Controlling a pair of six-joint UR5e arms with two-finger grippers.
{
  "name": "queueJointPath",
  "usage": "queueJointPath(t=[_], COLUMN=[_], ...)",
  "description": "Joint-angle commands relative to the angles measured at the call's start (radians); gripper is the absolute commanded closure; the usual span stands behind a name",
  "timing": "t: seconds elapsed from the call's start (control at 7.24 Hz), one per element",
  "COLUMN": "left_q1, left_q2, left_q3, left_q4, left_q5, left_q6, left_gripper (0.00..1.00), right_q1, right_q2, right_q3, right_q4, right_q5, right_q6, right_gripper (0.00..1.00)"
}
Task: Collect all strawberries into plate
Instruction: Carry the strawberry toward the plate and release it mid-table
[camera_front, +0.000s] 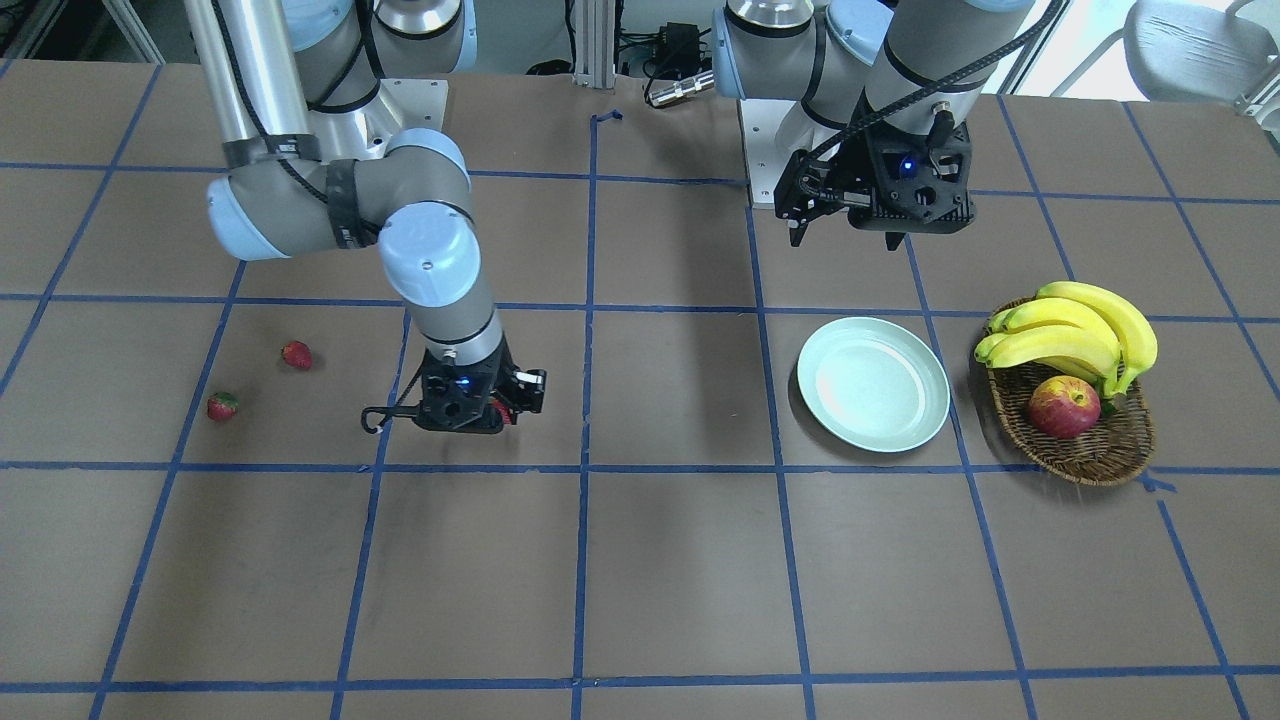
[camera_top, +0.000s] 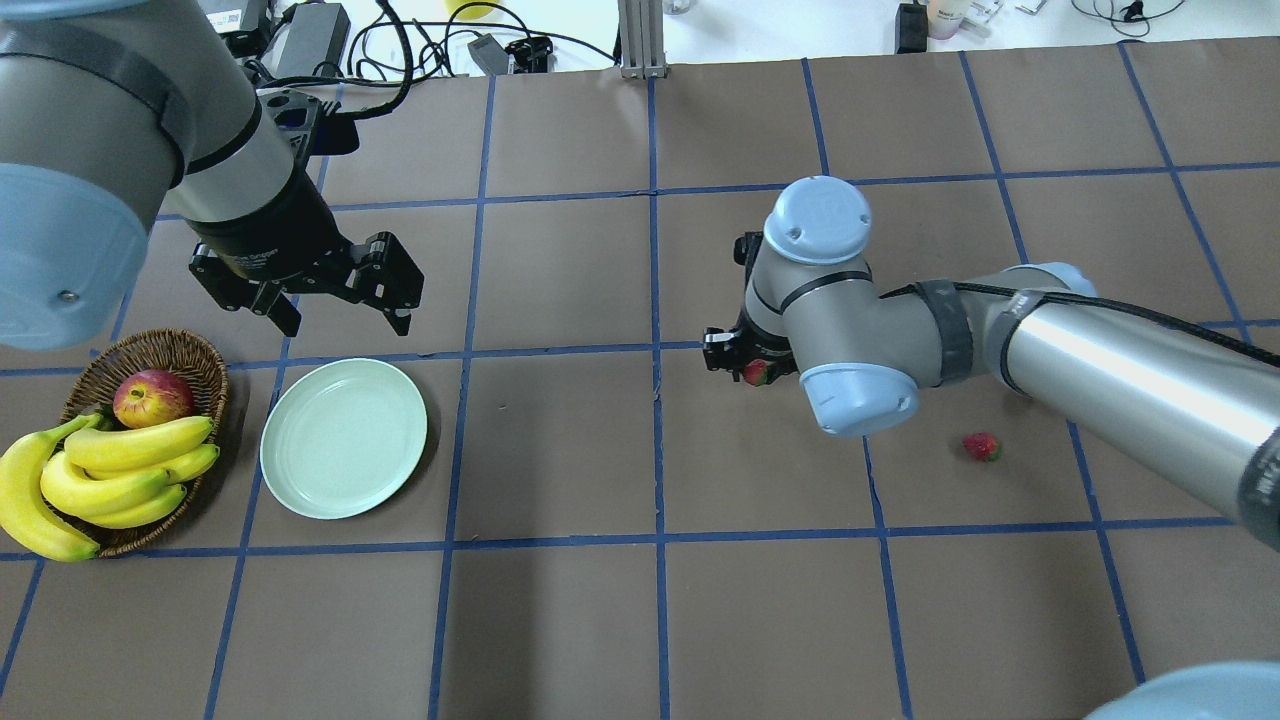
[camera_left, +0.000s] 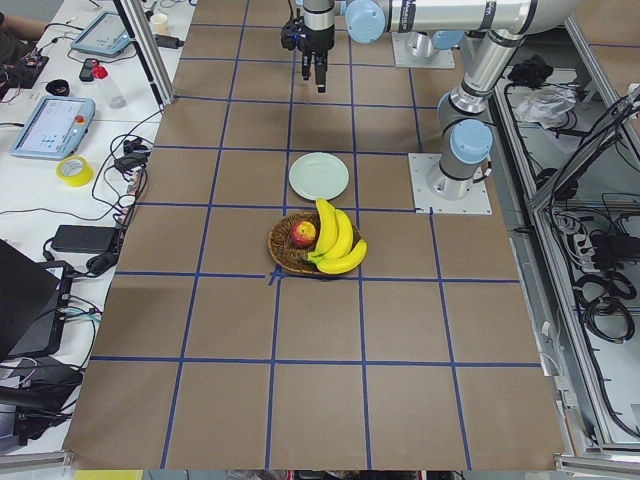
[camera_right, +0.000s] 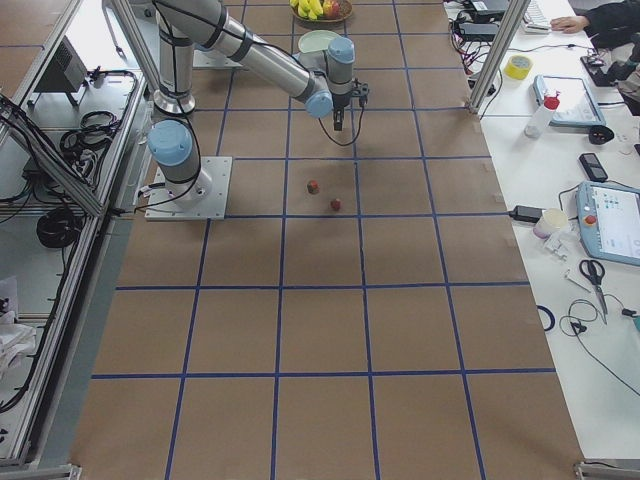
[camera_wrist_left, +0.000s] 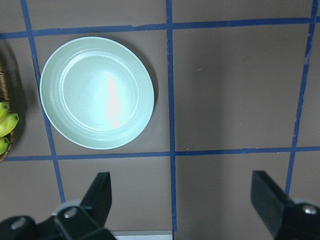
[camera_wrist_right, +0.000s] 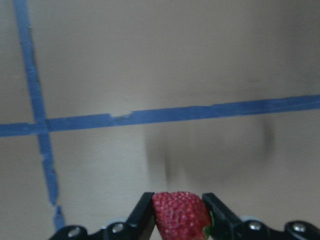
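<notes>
Right wrist-mounted view: black fingers pinch a bumpy strawberry.

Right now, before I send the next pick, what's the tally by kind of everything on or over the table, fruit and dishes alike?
strawberries: 3 (two loose on the table, one held in the right gripper)
apple: 1
banana bunch: 1
plate: 1, nothing in it
basket: 1
Total: 7
</notes>
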Motion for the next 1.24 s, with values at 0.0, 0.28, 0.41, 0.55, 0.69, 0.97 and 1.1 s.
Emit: queueJointPath(t=[0.0,0.28,0.41,0.55,0.69,0.97,1.1], left_q1=[0.000,-0.001,-0.002,-0.002,-0.002,-0.002,-0.002], left_q2=[0.000,0.000,0.000,0.000,0.000,0.000,0.000], left_q3=[0.000,0.000,0.000,0.000,0.000,0.001,0.002], left_q4=[-0.001,-0.001,-0.004,-0.002,-0.002,0.001,0.001], left_q5=[-0.001,-0.001,0.000,-0.001,0.000,-0.001,-0.001], left_q6=[0.001,0.000,0.001,0.000,0.003,0.001,0.001], left_gripper=[0.00,0.00,0.00,0.00,0.00,0.00,0.00], right_q1=[0.185,0.239,0.246,0.246,0.246,0.221,0.154], right_q2=[0.110,0.189,0.192,0.190,0.187,0.148,0.091], right_q3=[-0.150,-0.224,-0.227,-0.228,-0.223,-0.223,-0.211], right_q4=[0.001,0.000,0.000,0.000,0.001,0.076,0.148], right_q5=[0.002,0.004,-0.004,-0.017,-0.017,-0.054,-0.056], right_q6=[0.273,0.322,0.322,0.319,0.315,0.238,0.154], right_gripper=[0.80,0.78,0.66,0.01,0.00,0.00,0.00])
